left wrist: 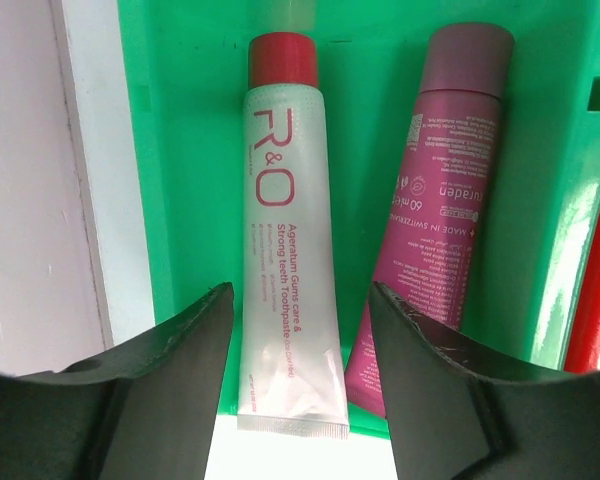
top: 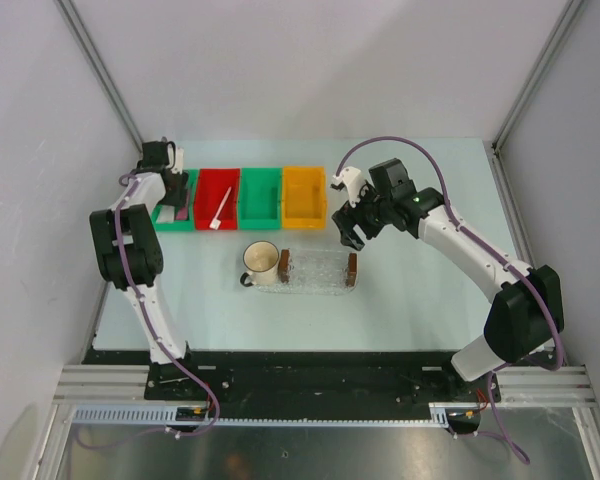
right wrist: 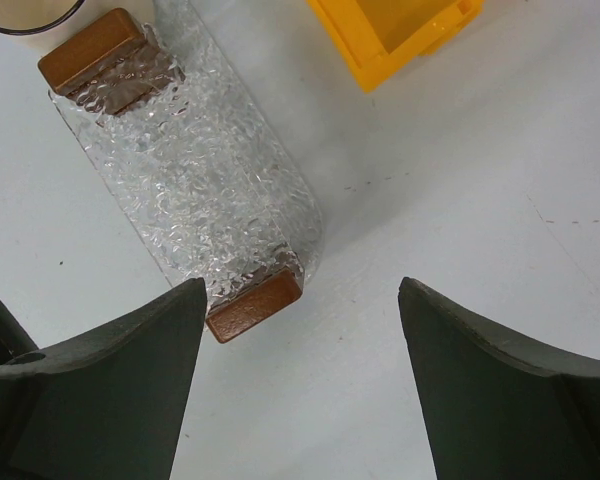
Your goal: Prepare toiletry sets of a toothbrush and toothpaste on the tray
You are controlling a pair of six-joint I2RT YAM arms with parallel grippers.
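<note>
Two toothpaste tubes lie in the far-left green bin [left wrist: 180, 150]: a pale pink one with a red cap [left wrist: 285, 230] and a magenta one [left wrist: 440, 200]. My left gripper [left wrist: 300, 310] [top: 179, 202] hangs open above them, its jaws either side of the pale tube's flat end, holding nothing. A white toothbrush [top: 220, 208] lies in the red bin [top: 217, 185]. The clear tray [top: 318, 272] [right wrist: 190, 170], with a brown block at each short end, holds nothing. My right gripper [top: 348, 228] [right wrist: 302, 300] is open and empty above the table close to the tray's right brown block [right wrist: 255, 306].
A green bin [top: 260, 195] and an orange bin [top: 304, 195] [right wrist: 400, 25] stand in the row behind the tray. A cream cup [top: 261, 262] stands against the tray's left end. A red object shows at the right edge of the left wrist view [left wrist: 598, 300].
</note>
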